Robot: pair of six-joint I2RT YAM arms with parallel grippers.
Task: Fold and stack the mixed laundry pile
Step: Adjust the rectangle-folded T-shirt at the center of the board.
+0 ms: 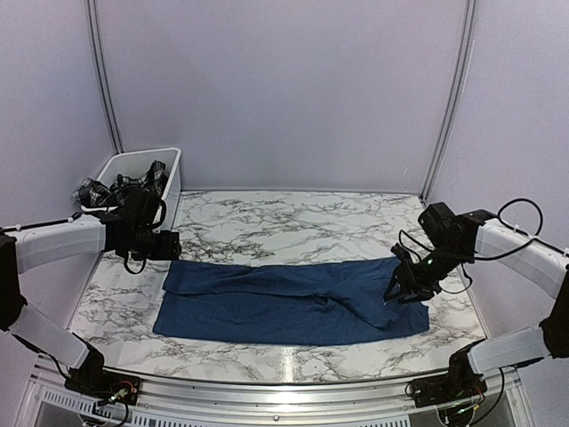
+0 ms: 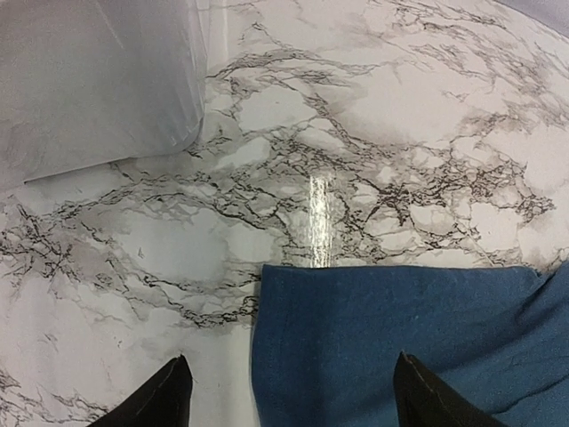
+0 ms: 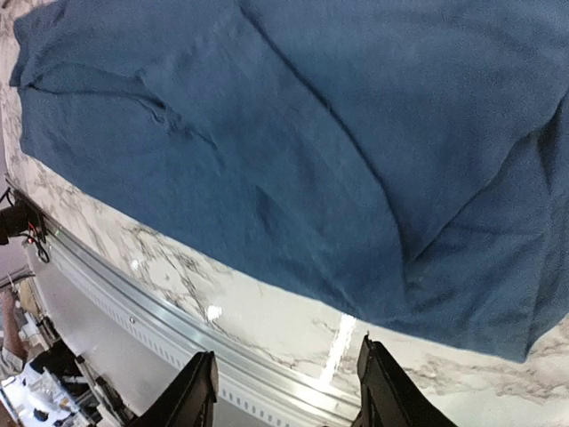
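Navy t-shirt: soft knit, creased, folded into a long band; long axis runs left-right across the marble-patterned table.
Plaid garment: crumpled in the white plastic bin, far-left corner.
Left gripper: fingers apart, empty, over the band's left end.
Right gripper: fingers apart, empty, at the right end.

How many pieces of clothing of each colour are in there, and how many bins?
Navy blue garment: 1, laid out on the table
Black-and-white plaid garment: 1, in the bin
White bin: 1
Total: 3
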